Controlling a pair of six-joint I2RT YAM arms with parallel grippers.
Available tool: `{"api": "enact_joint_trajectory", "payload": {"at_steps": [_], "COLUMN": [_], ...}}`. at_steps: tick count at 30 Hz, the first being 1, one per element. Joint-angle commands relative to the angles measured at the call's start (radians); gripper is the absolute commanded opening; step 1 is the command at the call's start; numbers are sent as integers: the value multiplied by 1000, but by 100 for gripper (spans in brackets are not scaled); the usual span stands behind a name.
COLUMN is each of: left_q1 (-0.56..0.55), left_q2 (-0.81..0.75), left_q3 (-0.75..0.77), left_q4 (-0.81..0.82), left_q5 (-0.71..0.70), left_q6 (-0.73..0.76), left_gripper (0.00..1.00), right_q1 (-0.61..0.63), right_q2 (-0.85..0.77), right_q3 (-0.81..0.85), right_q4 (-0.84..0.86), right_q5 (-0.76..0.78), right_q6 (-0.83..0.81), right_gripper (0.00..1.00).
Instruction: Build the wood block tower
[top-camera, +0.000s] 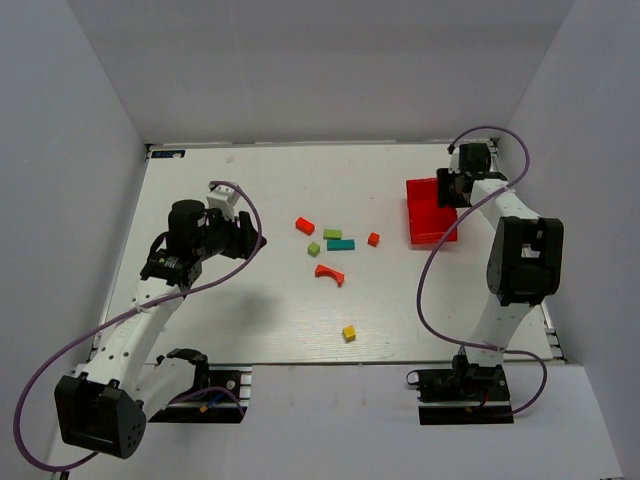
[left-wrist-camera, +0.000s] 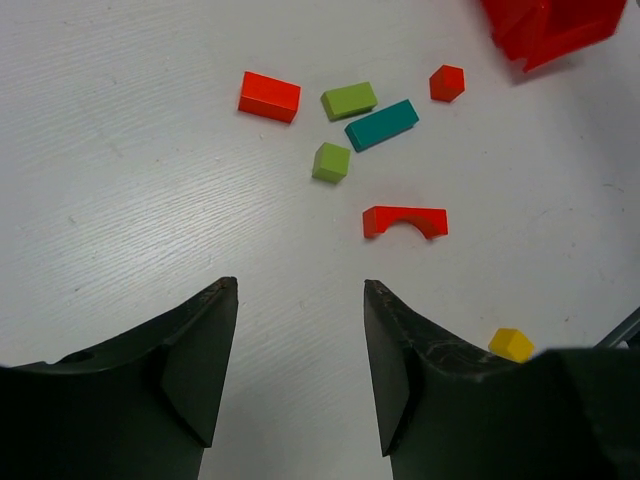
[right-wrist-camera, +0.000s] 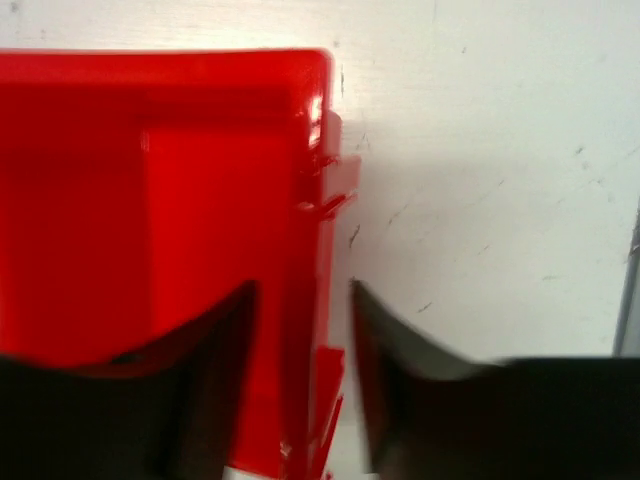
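**A:** Left jaws?

**B:** Part open and empty, above the counter (top-camera: 260, 330) at nine o'clock of the blocks.

**A:** And the blocks?

**B:** Loose mid-counter, nothing stacked. From the top view: red bar (left-wrist-camera: 269, 96), green cube (left-wrist-camera: 331, 162), green bar (left-wrist-camera: 349, 100) and teal bar (left-wrist-camera: 381, 124). The arch (left-wrist-camera: 405, 220) is at six o'clock of the teal bar and the red cube (left-wrist-camera: 446, 83) at three. The yellow cube (left-wrist-camera: 511, 344) sits alone, at six of the arch.

**A:** Handling?

**B:** Probably light, stiff painted wood, and a bit slick. Pinch across flat parallel sides, and take the arch by its faces.

**A:** Right jaws?

**B:** Parted, astride a wall of the bin (right-wrist-camera: 200, 180). I can't tell if they touch it.
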Motion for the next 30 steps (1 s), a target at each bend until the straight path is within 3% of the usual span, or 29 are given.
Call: {"api": "enact_joint_trajectory", "payload": {"at_steps": [1, 3, 9, 13, 16, 18, 19, 20, 21, 22, 24, 25, 26, 27, 29, 30], "left_q1": [-4, -13, -45, -88, -128, -155, -189, -208, -229, -270, -313, -335, -373, -390, -416, -428], "left_q2": [-2, 30, 75, 101, 148, 206, 234, 263, 295, 363, 427, 458, 510, 532, 572, 607], "left_q3": [18, 18, 38, 76, 114, 139, 168, 185, 220, 240, 294, 311, 331, 361, 389, 419], "left_q4": [26, 26, 26, 14, -6, -34, -43, -52, -81, -100, -152, -169, -186, -198, -219, -220], "left_q5": [78, 118, 137, 129, 83, 46, 33, 10, -4, -21, -85, -113, -160, -182, -236, -236], "left_q6": [10, 10, 19, 19, 19, 19, 19, 28, 39, 48, 68, 91, 102, 116, 139, 151], "left_gripper": [64, 64, 64, 64, 64, 60, 54, 50, 44, 30, 19, 10, 6, 3, 1, 6], "right_q1": [-30, -36, -39, -41, -38, -35, -33, -29, -26, -21, -1, -1, 37, 56, 88, 108], "right_q2": [14, 7, -56, -259, -406, -485, -534, -573, -588, -599, -641, -648, -670, -690, -719, -742], "right_q3": [44, 42, 30, -39, -103, -163, -181, -235, -247, -263, -313, -361, -376, -389, -441, -450], "right_q4": [-21, -41, -24, 42, 91, 125, 146, 149, 140, 119, 72, 20, -1, -40, -53, -62], "right_q5": [-69, -77, -60, -72, -191, -316, -416, -473, -673, -730, -916, -986, -1014, -1070, -1085, -1083], "right_q6": [5, 5, -19, -53, -113, -157, -226, -257, -292, -382, -478, -603, -648, -697, -811, -823], "right_gripper": [63, 77, 80, 80, 80, 70, 59, 25, 5, 0, 0, 0, 4, 23, 37, 40]}}
